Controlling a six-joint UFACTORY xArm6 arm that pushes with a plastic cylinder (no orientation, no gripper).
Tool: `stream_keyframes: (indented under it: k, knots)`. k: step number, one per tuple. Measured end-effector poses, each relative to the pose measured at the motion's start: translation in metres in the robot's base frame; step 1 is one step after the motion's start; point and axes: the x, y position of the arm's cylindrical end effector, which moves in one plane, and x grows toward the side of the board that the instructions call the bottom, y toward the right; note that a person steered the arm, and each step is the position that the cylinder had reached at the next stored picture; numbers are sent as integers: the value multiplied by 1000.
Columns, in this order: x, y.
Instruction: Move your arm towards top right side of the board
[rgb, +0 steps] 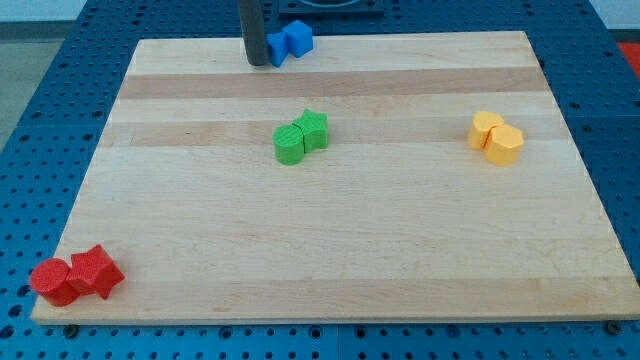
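My tip (258, 64) upper centre, touching blue blocks (290, 40); no gripper, bare rod. Sweep right along top edge, steering round blue, staying above yellow blocks (497, 138).

The dark rod is cut off by the frame's top edge and, with my tip (258, 64) at the top centre, covers the left part of the blue blocks (291, 40), so the nearer one's shape cannot be told
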Motion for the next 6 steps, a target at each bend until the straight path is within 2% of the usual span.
stream_keyframes:
  k: [1,2,3,4,5,6]
  knots:
    - [0,0]
    - [20,5]
    - [64,41]
    - [62,85]
    - [20,171]
    - [2,291]
